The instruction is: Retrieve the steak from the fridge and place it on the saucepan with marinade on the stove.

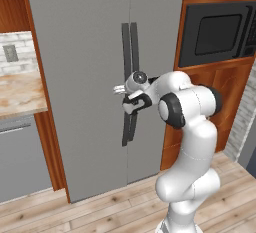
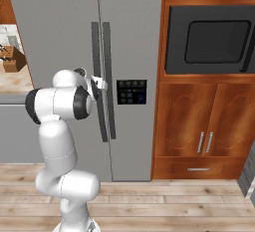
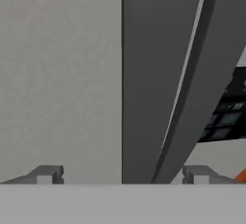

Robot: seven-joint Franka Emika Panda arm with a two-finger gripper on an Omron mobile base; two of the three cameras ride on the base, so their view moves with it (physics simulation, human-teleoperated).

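Two long dark handles (image 1: 130, 84) run straight up and down the middle of the fridge (image 1: 80, 77), one on each door, side by side along the seam. Both doors are shut, and the fridge stands upright between a wooden side panel (image 1: 45, 122) and a wooden cabinet column (image 2: 209, 126). The hand (image 1: 119, 89) is at the handles about halfway up their length, pointing at the door front. In the hand view its two fingertips (image 3: 45, 175) stand wide apart, with both handles rising between them; the hand is open and clamps nothing, and whether a tip touches a handle cannot be told.

From the right base view a small dark control panel (image 2: 131, 91) shows on the right-hand door, just beside the handles; its markings are too small to read. The same panel appears at the right edge of the hand view. A black microwave (image 2: 209, 39) is built into the column, above two wooden doors with slim metal pulls. From the left base view a pale tabletop (image 1: 20, 94) with a tiled wall behind it lies to the fridge's left.
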